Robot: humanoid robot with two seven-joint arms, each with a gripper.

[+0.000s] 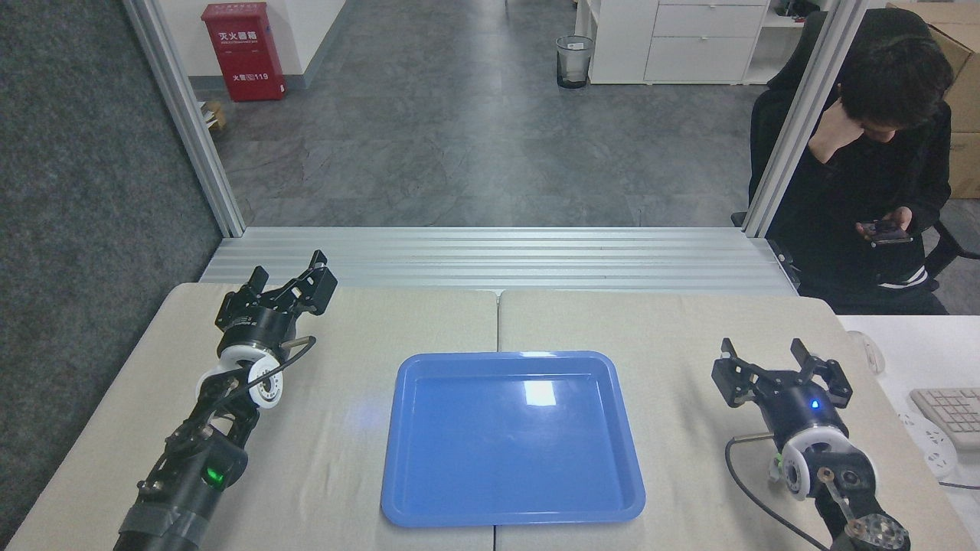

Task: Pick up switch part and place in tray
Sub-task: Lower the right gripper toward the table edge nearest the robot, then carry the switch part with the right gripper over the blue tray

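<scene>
A sliver of white and green, seemingly the switch part (pixel 776 467), is glimpsed behind the right wrist on the beige cloth. The glossy blue tray (pixel 511 514) lies centred. Both right gripper (pixel 781 370) and left gripper (pixel 295 282) are spread apart.

Grey floor (pixel 459 138), red cabinet (pixel 243 50), white drawers (pixel 704 38).

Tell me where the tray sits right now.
In the head view the tray lies flat at the centre of the table, straddling its middle seam near the front edge. It sits between the left gripper and the right gripper, touching neither.
</scene>
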